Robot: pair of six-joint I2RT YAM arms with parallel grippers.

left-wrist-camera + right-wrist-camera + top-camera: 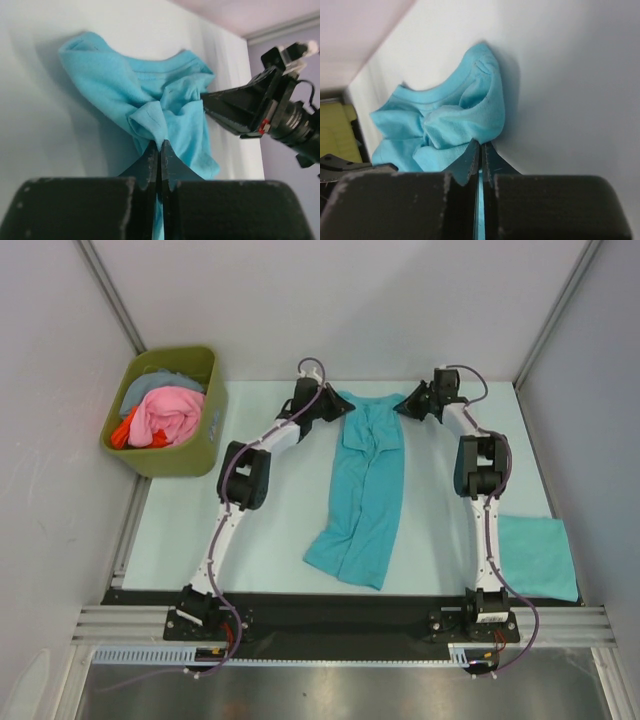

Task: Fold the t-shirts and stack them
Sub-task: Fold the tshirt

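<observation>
Teal t-shirt point(362, 490) laid lengthwise mid-table, collar far, hem toward the arm bases; pinched at each shoulder by left gripper point(159, 146) and right gripper point(480, 145), both clenched on bunched cloth. Looks light, limp and thin: likely to sag and wrinkle, so best held at matching corners and kept taut. Folded t-shirt point(537, 558) at near right edge. Pale smooth table point(260, 530), white walls point(330, 300) close around, olive bin point(178, 457) of clothes far left

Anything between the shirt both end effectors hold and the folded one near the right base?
Only the right arm's lower link, which runs between the held t-shirt and the folded t-shirt. No loose thing lies on the table between them; the green bin sits far left.
</observation>
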